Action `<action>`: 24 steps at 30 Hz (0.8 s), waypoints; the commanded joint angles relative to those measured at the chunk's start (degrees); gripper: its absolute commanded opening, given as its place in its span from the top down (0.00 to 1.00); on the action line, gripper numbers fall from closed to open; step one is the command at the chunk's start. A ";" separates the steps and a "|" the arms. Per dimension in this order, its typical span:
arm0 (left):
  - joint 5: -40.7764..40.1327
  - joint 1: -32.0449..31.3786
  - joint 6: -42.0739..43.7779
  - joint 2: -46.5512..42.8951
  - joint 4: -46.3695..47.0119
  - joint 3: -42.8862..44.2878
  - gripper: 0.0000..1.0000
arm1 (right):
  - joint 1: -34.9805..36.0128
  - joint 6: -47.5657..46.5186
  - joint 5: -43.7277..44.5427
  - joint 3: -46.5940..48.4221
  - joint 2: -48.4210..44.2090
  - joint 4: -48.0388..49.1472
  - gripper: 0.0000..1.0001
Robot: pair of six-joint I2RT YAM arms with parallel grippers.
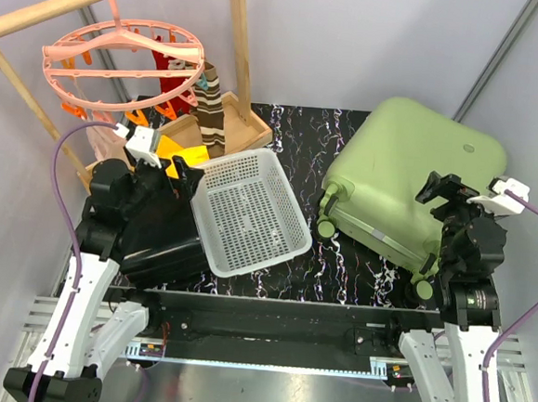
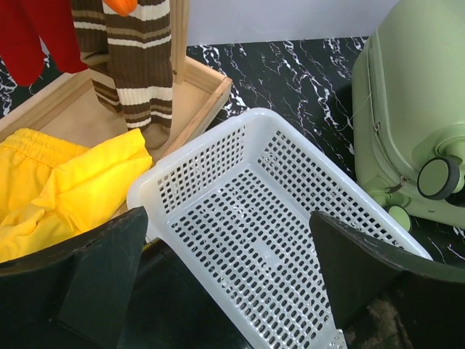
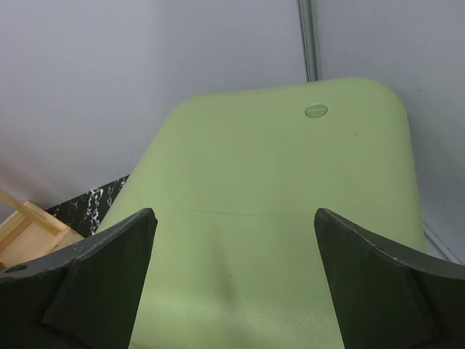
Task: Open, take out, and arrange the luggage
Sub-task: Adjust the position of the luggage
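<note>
Left claw [image 2: 227, 222] and right claw [image 3: 234, 217] gape; luggage [image 1: 402, 174] lies shut; wooden tray [image 2: 209, 98] holds yellow cloth [image 2: 73, 182].

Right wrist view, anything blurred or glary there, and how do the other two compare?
Right wrist view: the green suitcase carries a soft sheen low down, and the near fingers of the right hand look slightly soft. Left wrist view: the white basket is crisp and evenly lit. Top view: flat light, no hard shadows.
</note>
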 commanded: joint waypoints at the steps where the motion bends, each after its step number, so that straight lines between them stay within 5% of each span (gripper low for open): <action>1: 1.20 -0.11 -1.55 -1.13 1.83 2.27 0.01 | -0.15 0.12 0.99 1.02 1.71 2.85 0.00; 14: 2.00 -3.79 -4.90 2.92 6.92 1.13 0.01 | -0.15 1.17 -1.82 3.21 7.76 -0.22 0.03; 20: -18.47 -31.78 -1.12 11.07 9.11 4.81 0.01 | -0.06 0.91 -6.92 5.50 11.99 -3.48 0.05; 24: -13.85 -38.16 -0.67 22.23 14.99 9.74 0.01 | -0.06 2.14 -7.97 6.21 12.26 -5.06 0.04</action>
